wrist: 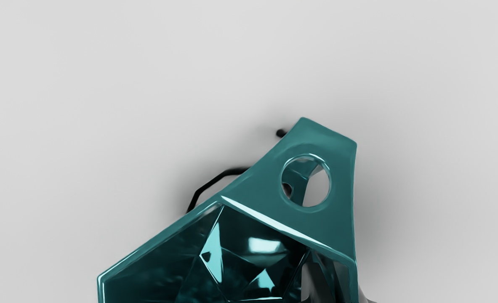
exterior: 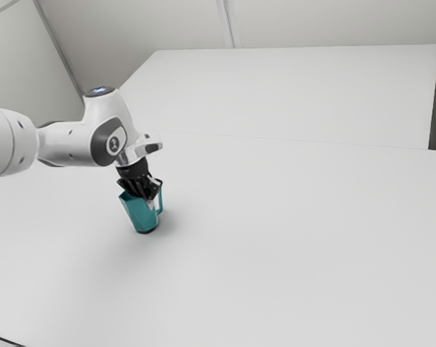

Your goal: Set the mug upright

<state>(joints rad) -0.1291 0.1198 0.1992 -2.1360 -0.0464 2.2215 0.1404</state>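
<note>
The teal mug (exterior: 139,214) has its dark base low at the table surface and its mouth facing up toward the hand, with a slight lean visible. Its handle points toward the exterior view's right. My gripper (exterior: 151,200) comes down on the mouth beside the handle and is shut on the mug's wall. In the wrist view the mug (wrist: 270,227) shows its faceted inside and the handle's broad top with a round hole. There my gripper (wrist: 344,290) has one finger inside the mouth and the other outside the wall, partly hidden.
The white table (exterior: 290,238) extends around the mug, and the mug's shadow falls beside it. A large pale panel (exterior: 290,94) stands beyond the table in the exterior view. A dark edge shows in that view's lower left corner.
</note>
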